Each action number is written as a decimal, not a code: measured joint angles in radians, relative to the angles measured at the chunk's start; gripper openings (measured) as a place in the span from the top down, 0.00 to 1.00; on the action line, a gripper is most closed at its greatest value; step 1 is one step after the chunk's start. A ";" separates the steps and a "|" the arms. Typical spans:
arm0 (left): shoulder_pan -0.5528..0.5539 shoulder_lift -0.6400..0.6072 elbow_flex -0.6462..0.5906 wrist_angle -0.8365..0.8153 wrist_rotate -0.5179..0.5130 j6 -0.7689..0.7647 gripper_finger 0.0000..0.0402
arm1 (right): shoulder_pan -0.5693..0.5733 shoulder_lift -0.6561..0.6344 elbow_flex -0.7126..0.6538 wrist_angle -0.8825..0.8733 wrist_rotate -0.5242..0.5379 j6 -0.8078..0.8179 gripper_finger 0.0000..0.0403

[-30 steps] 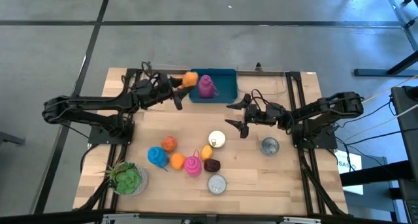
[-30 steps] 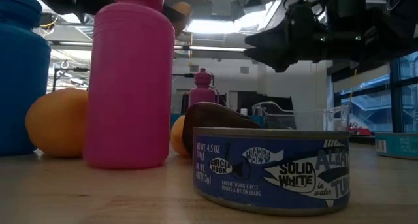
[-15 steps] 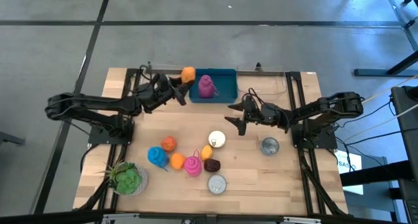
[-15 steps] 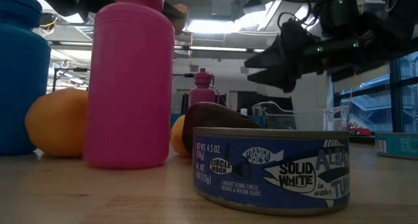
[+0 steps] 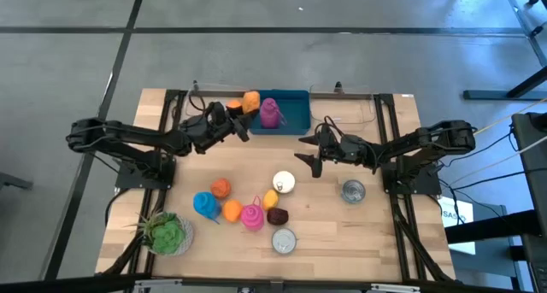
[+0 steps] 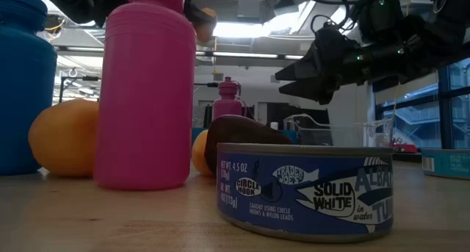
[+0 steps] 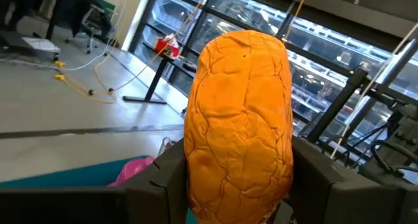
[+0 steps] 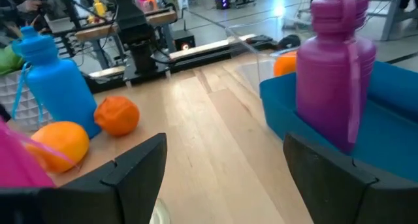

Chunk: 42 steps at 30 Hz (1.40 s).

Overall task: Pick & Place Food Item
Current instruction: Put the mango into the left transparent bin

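Left tool (image 5: 243, 115) clamps the wrinkled orange food item (image 5: 250, 102), now nearer the blue plastic bin (image 5: 295, 114) upper centre; right tool (image 5: 309, 153) apart, now lower.

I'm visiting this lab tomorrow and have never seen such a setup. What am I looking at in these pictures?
Two dark robot arms work at a wooden table. One camera looks straight down, one sits at table height, and one rides on each wrist. The left gripper holds a wrinkled orange food item at the edge of a blue bin, where a purple bottle stands. The right gripper hangs open and empty above mid-table. On the table lie oranges, a blue bottle, a pink bottle and tuna cans.
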 joint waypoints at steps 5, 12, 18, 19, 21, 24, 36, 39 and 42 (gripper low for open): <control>-0.019 0.022 0.000 0.022 -0.042 -0.013 0.56 | 0.000 0.000 0.000 -0.027 -0.067 0.002 0.24; -0.023 0.033 0.027 0.025 -0.040 0.033 0.56 | 0.000 0.000 0.000 -0.034 -0.097 -0.004 0.24; -0.023 0.058 0.080 -0.059 0.012 0.097 0.56 | 0.000 0.000 0.000 -0.030 -0.097 -0.007 0.24; -0.023 0.060 0.095 -0.109 0.021 0.107 0.56 | 0.000 0.000 0.000 -0.030 -0.100 -0.007 0.24; -0.022 0.061 0.133 -0.245 0.032 0.125 0.56 | 0.000 0.000 0.000 -0.030 -0.125 -0.012 0.24; -0.015 0.061 0.192 -0.445 0.031 0.155 0.56 | 0.000 0.000 0.000 -0.019 -0.146 -0.030 0.24; 0.120 0.050 0.249 -0.838 -0.066 0.217 0.56 | 0.000 0.000 0.000 0.008 -0.150 -0.007 0.24; 0.212 0.050 0.249 -0.934 -0.008 0.181 0.56 | 0.000 0.000 0.000 0.025 -0.149 -0.003 0.24; 0.302 0.050 0.249 -0.951 0.128 0.225 0.56 | 0.000 0.000 0.000 0.055 -0.148 -0.003 0.24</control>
